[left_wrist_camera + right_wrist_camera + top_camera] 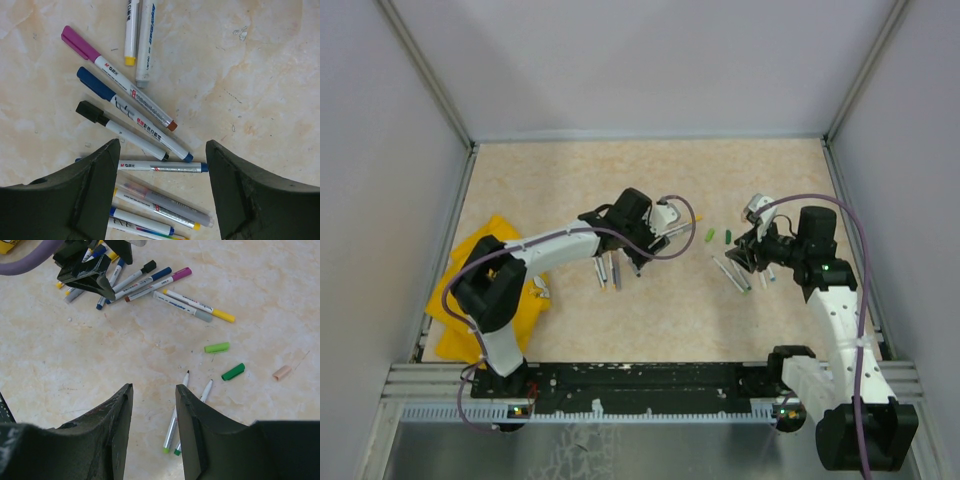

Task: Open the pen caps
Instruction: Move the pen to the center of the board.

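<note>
A yellow cloth (pixel 470 300) is spread at the 9 o'clock edge of the surface (pixel 620 180), well apart from the pens. In the right wrist view, the cluster of pens at 11 o'clock is partly hidden by the left arm and its purple cable (pixel 25 260).

The left fingers (pixel 95 190) are held wide and released above the capped pens (pixel 145 122), and nothing is grasped. One blue-ended pen (pixel 160 166) is seen lying across the gap between the tips, its axis along 9–3. Three pens above it are laid parallel, caps at 10 o'clock and tails at 4 o'clock: a purple cap (pixel 79 44), a blue cap (pixel 95 84) and a black cap (pixel 90 111), all on their barrels. At 12 o'clock a yellow-ended pen (pixel 131 30) and a grey pen (pixel 146 45) are set side by side, nearly along 12–6.

The right fingers (pixel 112 435) are parted with a light-green-ended pen showing between them. Two uncapped pens (pixel 173 422) lie just beside the right-hand finger, tips toward 1 o'clock and green ends toward 7. Beyond them, three loose caps rest on the surface: a light green cap (pixel 217 347) lying 9–3, a dark green cap (pixel 233 371) lying 8–2, and a pale pink cap (pixel 282 372) at 3 o'clock.
</note>
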Available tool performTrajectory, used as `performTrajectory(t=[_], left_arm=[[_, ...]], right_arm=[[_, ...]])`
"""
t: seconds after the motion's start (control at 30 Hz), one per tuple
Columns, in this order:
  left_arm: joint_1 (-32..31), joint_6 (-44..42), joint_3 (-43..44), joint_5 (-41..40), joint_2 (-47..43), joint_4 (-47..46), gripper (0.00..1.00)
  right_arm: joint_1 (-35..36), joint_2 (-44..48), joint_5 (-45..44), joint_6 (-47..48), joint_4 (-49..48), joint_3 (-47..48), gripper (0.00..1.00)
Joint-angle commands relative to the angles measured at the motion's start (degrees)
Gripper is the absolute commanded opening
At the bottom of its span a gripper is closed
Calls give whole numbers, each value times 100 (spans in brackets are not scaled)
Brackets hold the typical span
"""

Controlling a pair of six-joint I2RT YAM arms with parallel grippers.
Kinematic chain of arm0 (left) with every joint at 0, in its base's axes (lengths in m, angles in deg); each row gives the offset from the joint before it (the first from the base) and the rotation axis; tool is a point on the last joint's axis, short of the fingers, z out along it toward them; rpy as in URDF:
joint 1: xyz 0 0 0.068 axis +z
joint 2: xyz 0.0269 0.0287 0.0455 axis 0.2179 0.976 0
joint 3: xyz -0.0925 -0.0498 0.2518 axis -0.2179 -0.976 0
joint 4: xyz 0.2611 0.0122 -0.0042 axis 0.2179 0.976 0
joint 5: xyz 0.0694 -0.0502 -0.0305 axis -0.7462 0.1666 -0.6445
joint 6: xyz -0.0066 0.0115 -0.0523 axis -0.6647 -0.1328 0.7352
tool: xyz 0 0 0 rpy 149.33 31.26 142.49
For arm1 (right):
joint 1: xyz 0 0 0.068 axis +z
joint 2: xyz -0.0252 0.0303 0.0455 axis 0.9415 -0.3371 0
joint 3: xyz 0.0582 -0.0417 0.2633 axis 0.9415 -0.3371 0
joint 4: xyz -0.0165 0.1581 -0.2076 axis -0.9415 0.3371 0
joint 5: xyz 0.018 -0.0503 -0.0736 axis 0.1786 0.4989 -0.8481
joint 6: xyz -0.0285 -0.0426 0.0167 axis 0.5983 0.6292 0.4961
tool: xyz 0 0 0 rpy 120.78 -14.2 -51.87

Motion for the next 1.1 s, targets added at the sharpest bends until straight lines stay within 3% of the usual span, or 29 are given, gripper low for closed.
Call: performTrajectory(t=[0.0, 0.4, 1.07], left_arm=[[41, -81, 362, 208, 160, 271, 74], [50, -262, 1000, 339, 476, 720, 71], [77, -587, 1163, 461, 806, 754, 60]], right_arm=[[-21, -1, -37, 31, -160, 94, 40], [-26, -7, -90, 32, -161, 99, 40], [-29, -1, -156, 17, -143, 116, 40]])
